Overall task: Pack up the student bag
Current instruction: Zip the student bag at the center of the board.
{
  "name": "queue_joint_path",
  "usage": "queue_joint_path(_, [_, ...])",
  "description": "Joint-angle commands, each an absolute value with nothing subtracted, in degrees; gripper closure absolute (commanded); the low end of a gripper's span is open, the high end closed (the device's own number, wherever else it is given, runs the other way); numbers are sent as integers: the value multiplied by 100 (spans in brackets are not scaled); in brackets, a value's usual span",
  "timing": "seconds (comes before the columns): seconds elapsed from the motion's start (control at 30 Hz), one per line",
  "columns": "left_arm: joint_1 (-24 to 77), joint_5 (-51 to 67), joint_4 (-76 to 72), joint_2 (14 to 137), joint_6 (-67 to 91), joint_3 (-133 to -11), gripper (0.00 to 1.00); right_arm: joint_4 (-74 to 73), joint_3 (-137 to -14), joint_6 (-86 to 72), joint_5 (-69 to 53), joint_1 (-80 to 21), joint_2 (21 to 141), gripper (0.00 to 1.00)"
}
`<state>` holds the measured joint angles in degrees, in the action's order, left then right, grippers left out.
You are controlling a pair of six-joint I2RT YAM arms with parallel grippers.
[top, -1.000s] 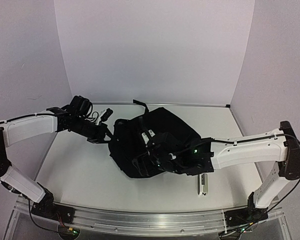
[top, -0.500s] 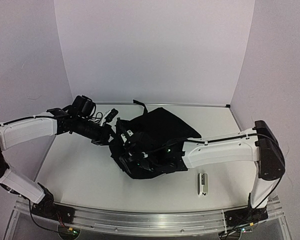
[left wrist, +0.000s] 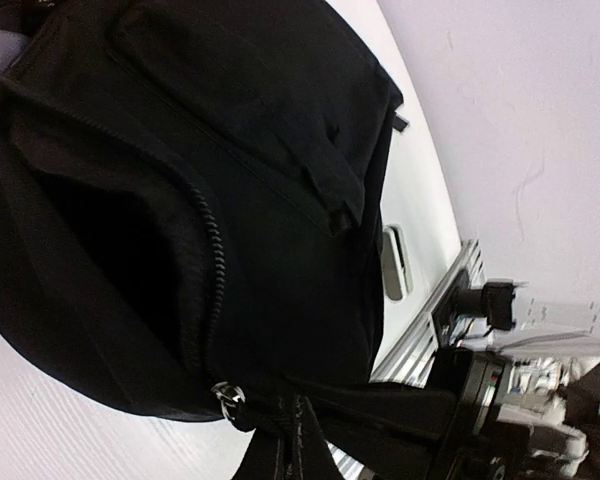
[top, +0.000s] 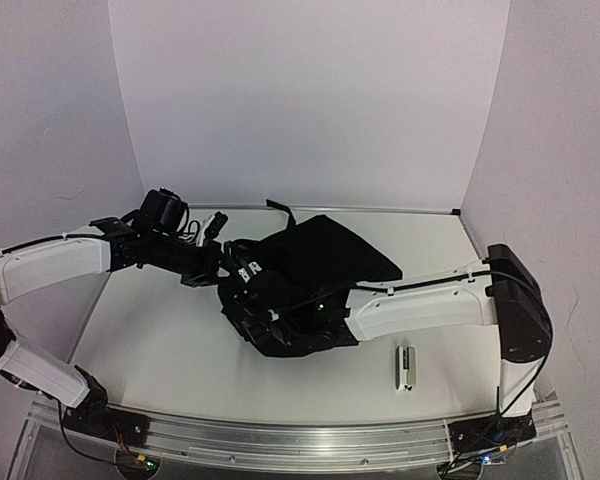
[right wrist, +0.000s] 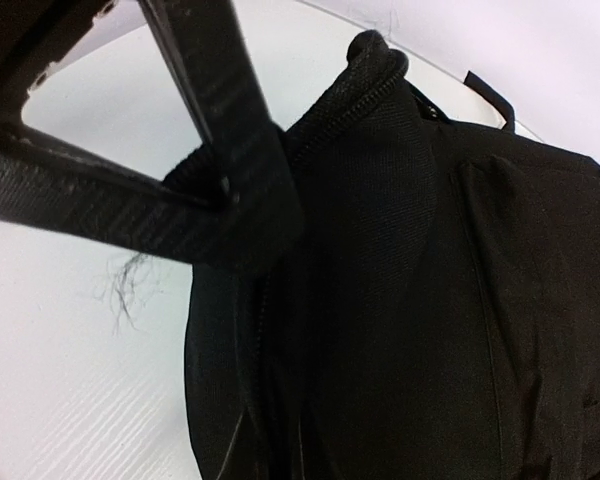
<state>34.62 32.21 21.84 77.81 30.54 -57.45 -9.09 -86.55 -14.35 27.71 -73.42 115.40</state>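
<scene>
My left gripper [top: 208, 270] is fully closed at the left rim of the student bag [top: 330, 255]. It seems to pinch the fabric near the zipper pull [left wrist: 226, 395], though its fingers are mostly hidden in the wrist view. Just right of it, my right gripper [right wrist: 242, 225] has its jaws pressed together on the bag's zipped edge. The bag is black and soft. It lies slumped on the table [top: 150, 320] and spreads rightward from both jaws, its mouth gaping dark beside the zipper.
</scene>
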Motion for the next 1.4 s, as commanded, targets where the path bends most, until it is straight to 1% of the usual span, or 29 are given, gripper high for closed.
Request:
queue_joint_path(0.0, [3412, 2902, 701, 7518, 4214, -5696, 100, -756, -8260, -1623, 2924, -7425, 11091, 100])
queue_joint_path(0.17, [3029, 3009, -260, 7633, 5113, -5413, 100, -756, -7653, -1939, 2908, -7549, 10662, 100])
queue_joint_path(0.33, [2712, 3443, -940, 7811, 5488, -5361, 100, -864, -7187, -2319, 2821, -7647, 10275, 100])
queue_joint_path(0.67, [2471, 3300, -377, 7881, 5013, -5651, 100, -1100, -6631, -2742, 2711, -7738, 9646, 100])
queue_joint_path(0.93, [2081, 3006, -61, 7815, 4833, -5252, 100, -1307, -6263, -3068, 2673, -7743, 9077, 100])
queue_joint_path(1.1, [1765, 2827, -170, 7668, 4843, -4908, 100, -1430, -5979, -3315, 2614, -7745, 8683, 100])
queue_joint_path(1.2, [1688, 3004, -313, 7834, 4764, -4840, 100, -1433, -5826, -3359, 2476, -7745, 8552, 100])
queue_joint_path(1.37, [1663, 3307, -615, 8458, 4504, -4871, 100, -1436, -5609, -3273, 2015, -7804, 8331, 100])
